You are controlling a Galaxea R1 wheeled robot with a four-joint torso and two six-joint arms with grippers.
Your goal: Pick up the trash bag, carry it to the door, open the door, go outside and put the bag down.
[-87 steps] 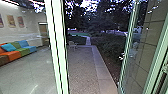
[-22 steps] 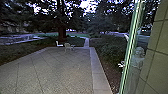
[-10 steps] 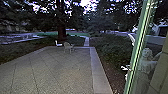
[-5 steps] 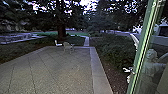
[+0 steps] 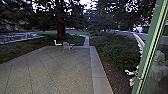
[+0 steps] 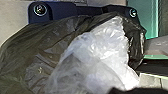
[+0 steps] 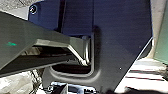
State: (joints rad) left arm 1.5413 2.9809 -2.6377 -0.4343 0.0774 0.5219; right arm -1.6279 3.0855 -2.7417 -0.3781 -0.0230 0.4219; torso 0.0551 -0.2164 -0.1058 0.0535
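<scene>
In the left wrist view the trash bag, dark plastic with a crumpled whitish part, spreads large before the camera, in front of the robot's dark plate. Pale crumpled plastic, perhaps the same bag, shows at the lower left corner of the right wrist view. A green frame post of the glass door slants down the right side of the head view, with glass to its right. How either gripper stands I cannot make out.
A paved yard stretches ahead, bordered by a lighter strip. Pale chairs stand at its far end. Bushes grow on the right, and a pale statue-like figure shows through the glass.
The head camera has moved out from among the door frames, so the indoor room with its coloured sofa has left the picture. The green post stands farther right.
</scene>
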